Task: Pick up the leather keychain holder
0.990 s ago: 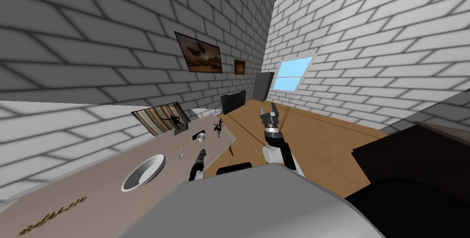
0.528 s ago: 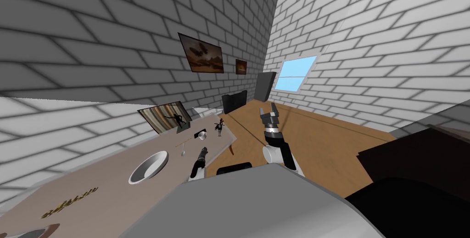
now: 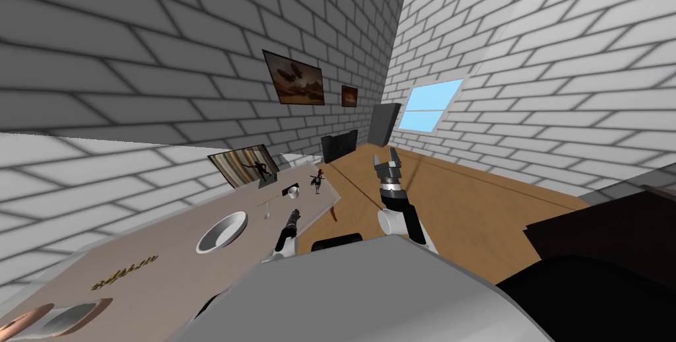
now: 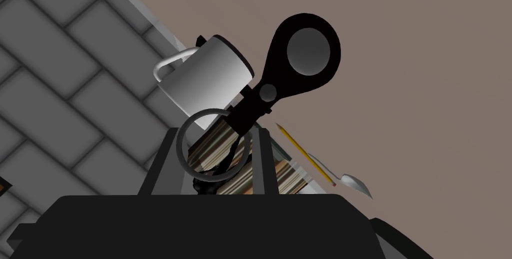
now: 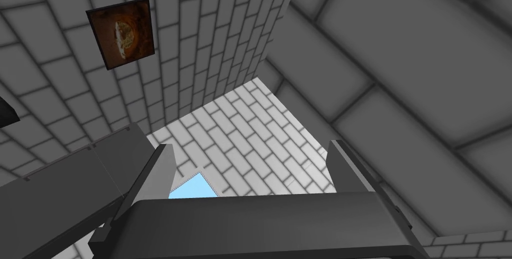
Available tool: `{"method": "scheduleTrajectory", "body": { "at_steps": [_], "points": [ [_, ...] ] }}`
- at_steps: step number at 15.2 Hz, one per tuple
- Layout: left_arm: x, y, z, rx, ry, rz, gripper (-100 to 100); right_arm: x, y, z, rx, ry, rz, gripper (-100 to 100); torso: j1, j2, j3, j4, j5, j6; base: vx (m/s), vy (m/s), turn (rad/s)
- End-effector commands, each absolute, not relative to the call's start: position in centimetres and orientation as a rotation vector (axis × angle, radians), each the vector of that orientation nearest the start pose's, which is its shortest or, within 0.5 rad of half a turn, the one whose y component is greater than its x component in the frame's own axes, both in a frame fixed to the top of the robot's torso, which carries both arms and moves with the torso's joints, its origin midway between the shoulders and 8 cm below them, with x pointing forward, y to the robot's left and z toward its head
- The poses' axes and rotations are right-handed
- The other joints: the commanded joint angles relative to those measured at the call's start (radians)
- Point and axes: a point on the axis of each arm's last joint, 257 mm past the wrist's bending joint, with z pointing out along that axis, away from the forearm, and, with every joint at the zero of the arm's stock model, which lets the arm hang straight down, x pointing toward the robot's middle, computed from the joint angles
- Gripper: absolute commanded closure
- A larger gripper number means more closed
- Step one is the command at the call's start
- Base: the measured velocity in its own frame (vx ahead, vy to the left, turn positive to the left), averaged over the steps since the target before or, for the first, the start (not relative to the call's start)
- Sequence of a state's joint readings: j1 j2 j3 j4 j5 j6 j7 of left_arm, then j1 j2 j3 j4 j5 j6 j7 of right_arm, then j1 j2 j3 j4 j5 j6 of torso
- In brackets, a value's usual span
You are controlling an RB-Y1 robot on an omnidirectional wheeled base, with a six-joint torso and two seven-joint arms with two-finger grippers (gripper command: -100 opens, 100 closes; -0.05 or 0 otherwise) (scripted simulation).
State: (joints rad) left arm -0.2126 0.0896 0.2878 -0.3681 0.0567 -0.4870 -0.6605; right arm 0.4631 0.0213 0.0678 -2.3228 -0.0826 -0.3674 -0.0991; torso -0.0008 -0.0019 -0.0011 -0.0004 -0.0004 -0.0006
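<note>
Two round dishes (image 3: pixel 78 314) are cut off at the head view's lower left, and the keychain holder (image 4: pixel 300 56) hides a little of a striped picture (image 4: pixel 291 178).

No text, label or number can be read. The keychain holder (image 4: pixel 306 53) between the left jaws is plain black and grey, without legible marking. On the table (image 3: pixel 158 242) a short row of gold marks (image 3: pixel 125 273) may be lettering, but it is too small and slanted to make out. It lies well apart from the left gripper (image 3: pixel 294 214), on the far side of the bowl (image 3: pixel 221 232) from the jaws.
</note>
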Motion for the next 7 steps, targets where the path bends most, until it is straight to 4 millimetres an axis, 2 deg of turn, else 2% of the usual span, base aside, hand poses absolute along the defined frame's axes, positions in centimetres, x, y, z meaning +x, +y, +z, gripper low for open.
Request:
{"method": "scheduleTrajectory", "body": {
  "at_steps": [1, 7],
  "points": [
    [41.65, 34.46, -53.50, -1.166, 1.738, -0.385, 100, 36.16, -26.36, 2.99, 0.815, 0.558, 1.520, 0, 0.000, 0.000, 0.000, 0.000, 0.000, 0.000, -0.022, -0.008, 0.060],
    [42.18, 34.38, -53.42, -1.147, 1.755, -0.379, 100, 36.16, -26.36, 2.99, 0.815, 0.558, 1.520, 0, 0.000, 0.000, 0.000, 0.000, 0.000, 0.000, -0.022, -0.007, 0.055]
  ]
}}
